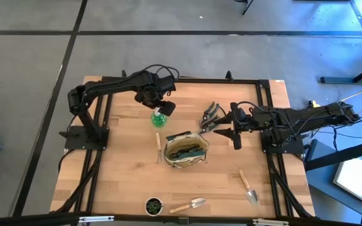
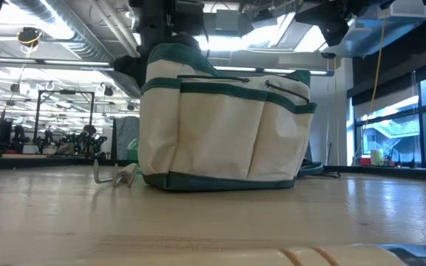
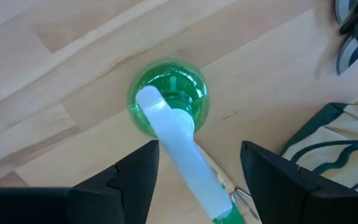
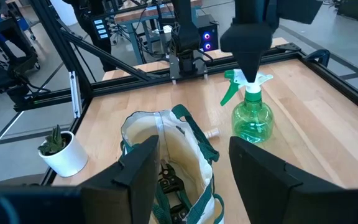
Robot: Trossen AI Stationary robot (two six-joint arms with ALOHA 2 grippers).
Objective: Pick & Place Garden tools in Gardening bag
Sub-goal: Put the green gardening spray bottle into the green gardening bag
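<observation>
The green spray bottle (image 1: 159, 118) with a white top (image 3: 173, 140) stands upright on its base on the table, beyond the far left corner of the gardening bag (image 1: 186, 149). My left gripper (image 3: 197, 180) is open just above it, one finger on either side of the white top. It also shows in the right wrist view (image 4: 247, 59). My right gripper (image 4: 194, 180) is open and empty above the bag's far right rim (image 4: 166, 124). Dark tools (image 4: 171, 180) lie inside the bag. Pruners (image 1: 210, 114) lie on the table beyond the bag.
A wooden-handled fork (image 1: 158, 143) lies against the bag's left side. One trowel (image 1: 250, 188) lies near the right front, another (image 1: 190, 204) at the front edge beside the small potted plant (image 1: 154, 205). Black frame rails (image 1: 266, 100) border the table.
</observation>
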